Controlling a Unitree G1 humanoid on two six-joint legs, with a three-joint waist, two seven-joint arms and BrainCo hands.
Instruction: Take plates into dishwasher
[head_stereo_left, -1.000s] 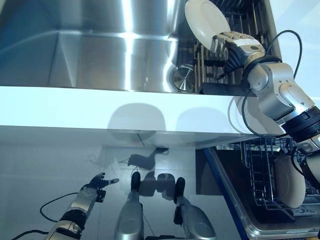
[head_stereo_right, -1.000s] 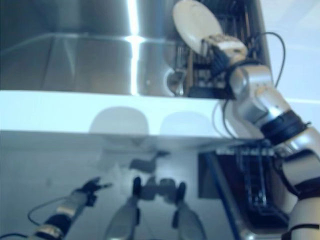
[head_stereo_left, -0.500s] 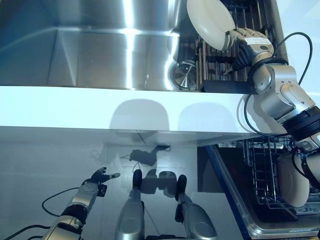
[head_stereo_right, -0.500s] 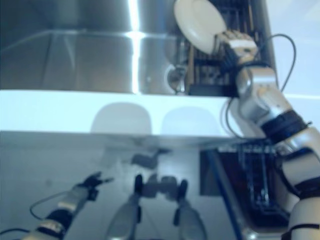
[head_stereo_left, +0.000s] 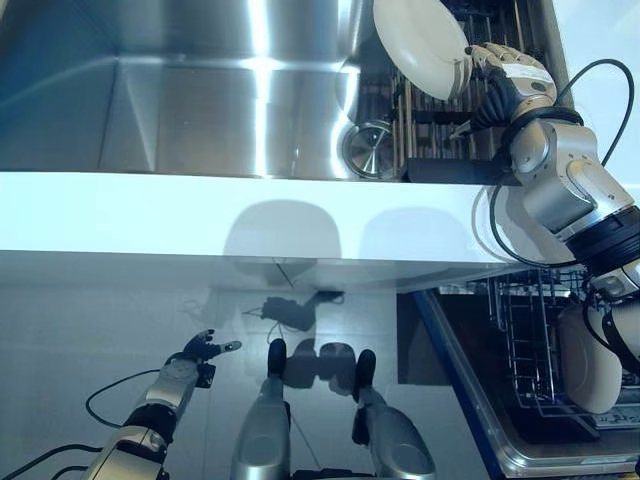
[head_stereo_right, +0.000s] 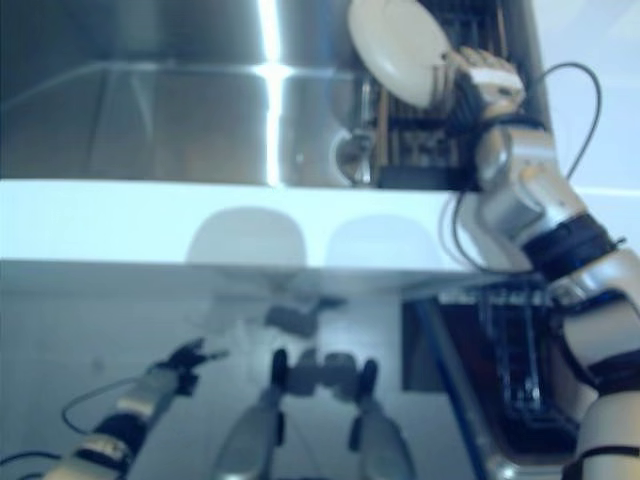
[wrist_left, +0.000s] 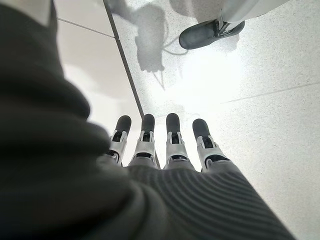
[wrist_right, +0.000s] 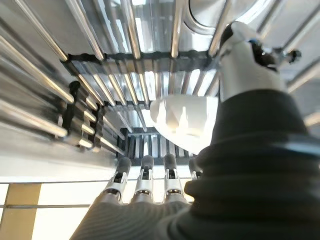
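From the head we see our right hand (head_stereo_left: 505, 75) open beside a white plate (head_stereo_left: 420, 45), tilted above the drying rack (head_stereo_left: 440, 120) at the right end of the steel sink (head_stereo_left: 200, 100). The right wrist view also shows the plate's edge (wrist_right: 182, 117) near the open fingers over the rack bars. Below the white worktop (head_stereo_left: 200, 215), a second plate (head_stereo_left: 590, 360) stands in the dishwasher basket (head_stereo_left: 530, 330). Our left hand (head_stereo_left: 195, 350) hangs low over the floor (wrist_left: 260, 75); its wrist view shows the fingers straight and holding nothing.
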